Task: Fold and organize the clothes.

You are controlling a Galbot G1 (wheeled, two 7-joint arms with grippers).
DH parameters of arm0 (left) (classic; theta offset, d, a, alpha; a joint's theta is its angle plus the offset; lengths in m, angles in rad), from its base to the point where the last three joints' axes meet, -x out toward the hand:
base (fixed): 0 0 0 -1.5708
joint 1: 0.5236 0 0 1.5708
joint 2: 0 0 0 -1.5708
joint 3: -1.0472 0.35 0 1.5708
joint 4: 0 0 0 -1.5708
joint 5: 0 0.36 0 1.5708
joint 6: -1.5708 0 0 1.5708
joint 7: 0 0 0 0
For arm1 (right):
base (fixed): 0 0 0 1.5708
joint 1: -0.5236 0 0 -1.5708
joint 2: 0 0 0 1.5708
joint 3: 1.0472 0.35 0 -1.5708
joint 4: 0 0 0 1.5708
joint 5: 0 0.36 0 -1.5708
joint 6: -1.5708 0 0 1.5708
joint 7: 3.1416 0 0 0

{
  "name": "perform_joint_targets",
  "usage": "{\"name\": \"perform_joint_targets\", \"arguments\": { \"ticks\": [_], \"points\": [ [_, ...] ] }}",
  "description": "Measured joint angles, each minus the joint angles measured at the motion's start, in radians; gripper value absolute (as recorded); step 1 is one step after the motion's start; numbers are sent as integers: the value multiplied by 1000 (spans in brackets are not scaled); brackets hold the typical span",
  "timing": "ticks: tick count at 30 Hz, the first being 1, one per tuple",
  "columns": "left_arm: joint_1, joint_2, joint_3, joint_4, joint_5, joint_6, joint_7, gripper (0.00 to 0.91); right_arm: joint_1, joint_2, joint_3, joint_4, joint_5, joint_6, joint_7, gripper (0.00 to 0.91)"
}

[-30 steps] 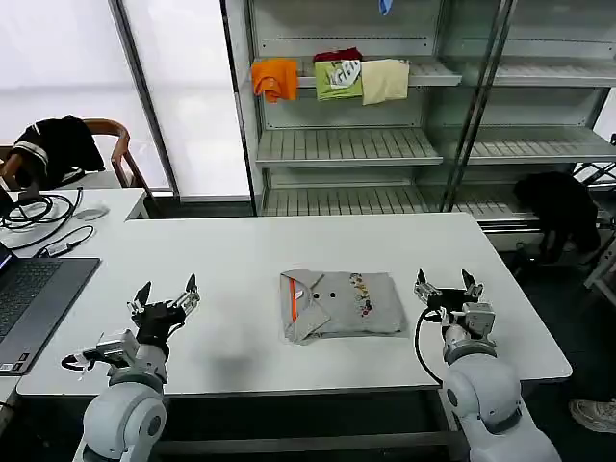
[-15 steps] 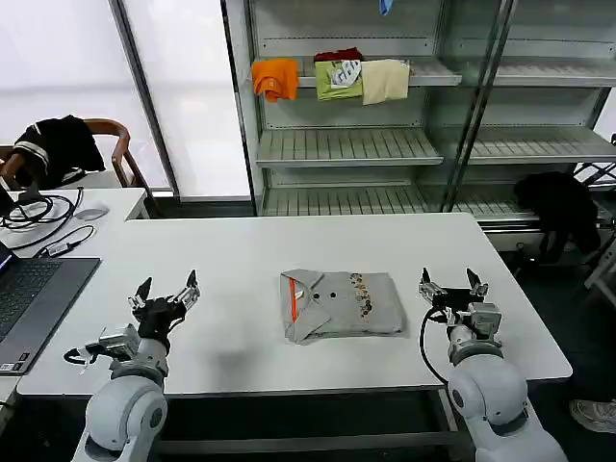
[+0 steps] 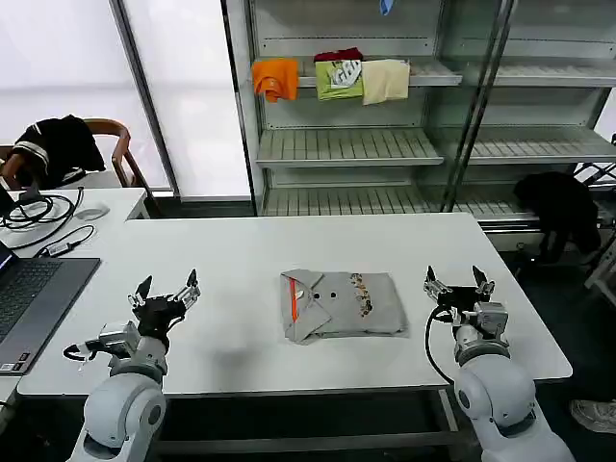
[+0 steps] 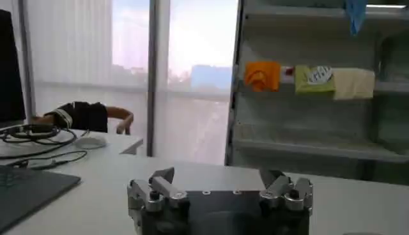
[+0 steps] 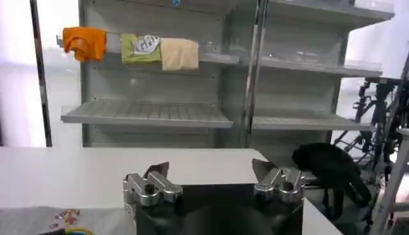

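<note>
Grey T-shirt (image 3: pixel 341 304) lies folded at the centre of my head view on the white desk (image 3: pixel 241 250), left gripper (image 3: pixel 166 292) lower left and right gripper (image 3: pixel 458 283) lower right, both released. My right wrist view catches its printed edge (image 5: pixel 61 220).

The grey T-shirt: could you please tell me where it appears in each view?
Head view: the grey T-shirt lies folded at the table's centre, between both hands.
Left wrist view: not in it.
Right wrist view: bottom-left corner.
Shared landmark: the orange garment on the shelf.
</note>
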Motion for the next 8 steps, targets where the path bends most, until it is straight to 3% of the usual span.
{"name": "perform_joint_targets", "arguments": {
  "ticks": [8],
  "points": [
    [11, -11, -6, -7, 2, 4, 8, 907, -17, -2, 5, 14, -5, -4, -6, 907]
  ]
}}
